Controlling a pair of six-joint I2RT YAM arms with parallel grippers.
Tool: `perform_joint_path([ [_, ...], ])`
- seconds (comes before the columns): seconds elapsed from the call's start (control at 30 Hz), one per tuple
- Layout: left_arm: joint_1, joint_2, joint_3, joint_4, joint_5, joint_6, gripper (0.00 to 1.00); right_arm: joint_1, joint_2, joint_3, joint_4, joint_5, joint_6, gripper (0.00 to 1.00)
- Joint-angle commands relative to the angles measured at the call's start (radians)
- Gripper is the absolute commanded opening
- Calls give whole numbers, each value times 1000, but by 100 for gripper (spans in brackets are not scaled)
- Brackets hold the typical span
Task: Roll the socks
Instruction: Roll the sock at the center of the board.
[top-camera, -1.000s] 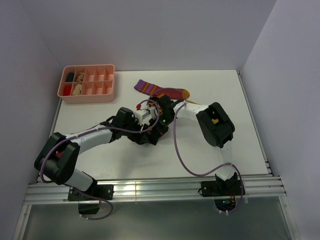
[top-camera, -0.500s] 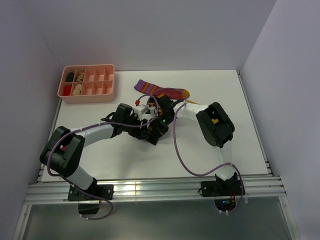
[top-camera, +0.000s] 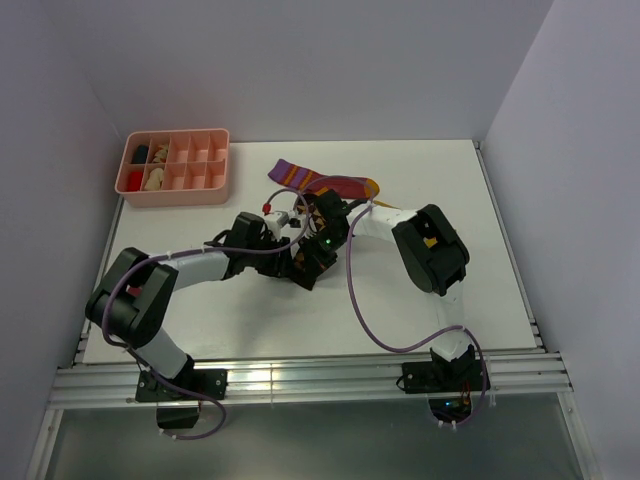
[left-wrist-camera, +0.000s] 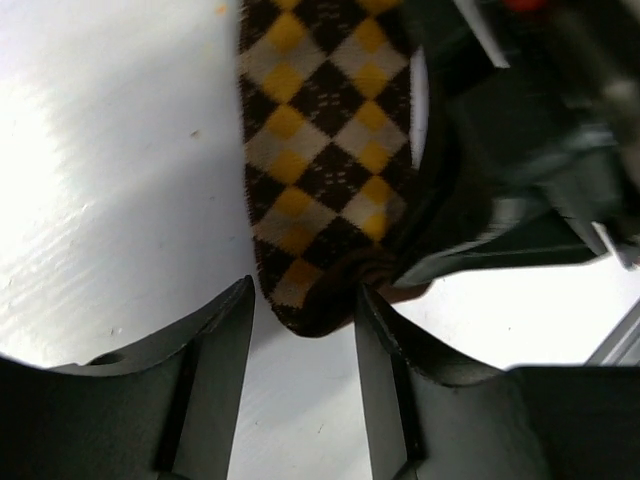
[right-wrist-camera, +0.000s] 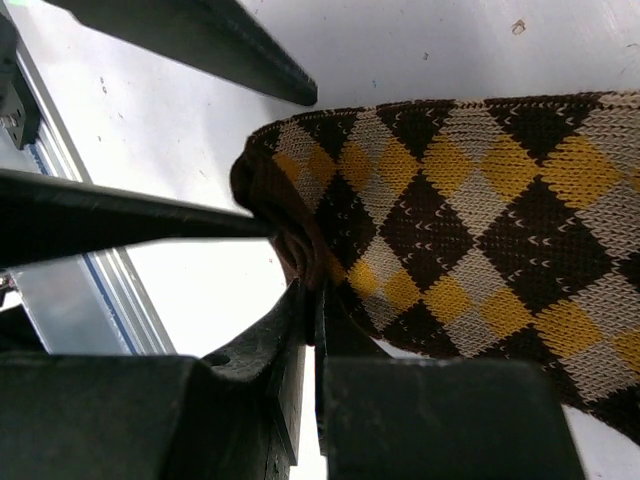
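The left gripper stands parted astride the near end of the brown-and-tan diamond-check fabric sock, which lies on the white desk, long axis running to 12 o'clock. The right gripper, in from 3 o'clock, seems pinched tight on that folded end; no writing is legible.

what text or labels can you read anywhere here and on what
None: no word, number or brand can be read in any view.
The diamond-check sock bears only its pattern.
A small yellow mark on an arm joint is too small to read.
The pink tray shows no label.
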Motion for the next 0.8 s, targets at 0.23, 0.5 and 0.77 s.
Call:
perform_joint_path([
  [0.23, 33, -71, -109, 124, -90, -236, 55, -4, 5, -26, 47, 92, 10, 0],
  [0.5, 34, -89, -115, 159, -61, -249, 54, -4, -6, -35, 62, 90, 16, 0],
  [0.77, 34, -95, -29, 101, 65, 24, 54, -4, -1, -23, 35, 90, -16, 0],
])
